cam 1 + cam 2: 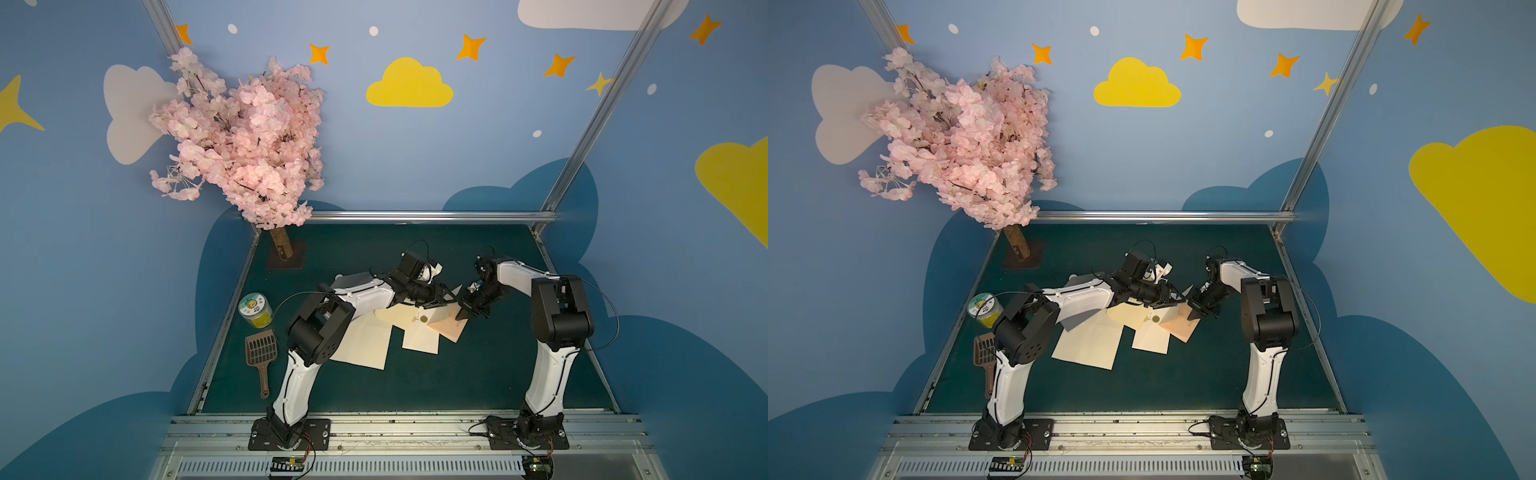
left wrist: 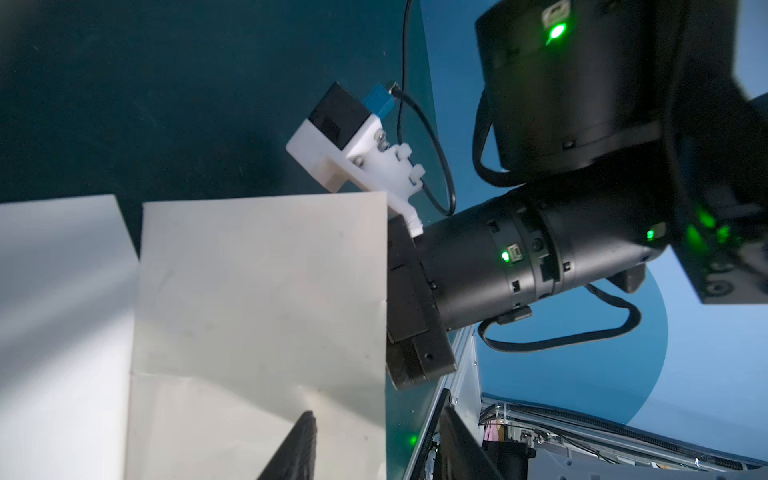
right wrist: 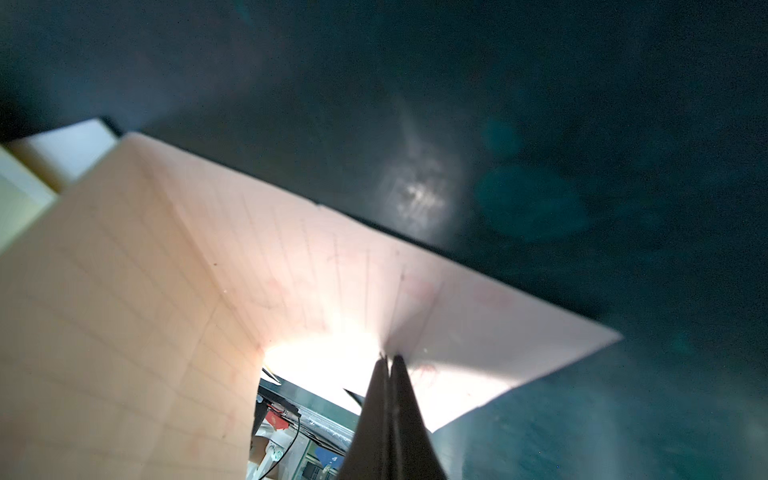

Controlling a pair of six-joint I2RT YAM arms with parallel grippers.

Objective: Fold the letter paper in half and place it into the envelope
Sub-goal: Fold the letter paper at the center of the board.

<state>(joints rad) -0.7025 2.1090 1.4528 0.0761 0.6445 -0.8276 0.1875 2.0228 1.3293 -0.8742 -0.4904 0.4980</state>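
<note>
The peach lined letter paper lies partly on the green mat, with one side lifted. My right gripper is shut low down at the part lying on the mat. Beside it lies the cream envelope with a gold seal. My left gripper is open, facing the right one from close by. In the left wrist view the edge of a pale upright sheet stands between its fingers and hides the right fingertips. I cannot tell whether it touches either finger.
A larger creased cream sheet lies under the left arm. A yellow-filled jar and a brown slotted scoop sit at the mat's left edge. A pink blossom tree stands at the back left corner.
</note>
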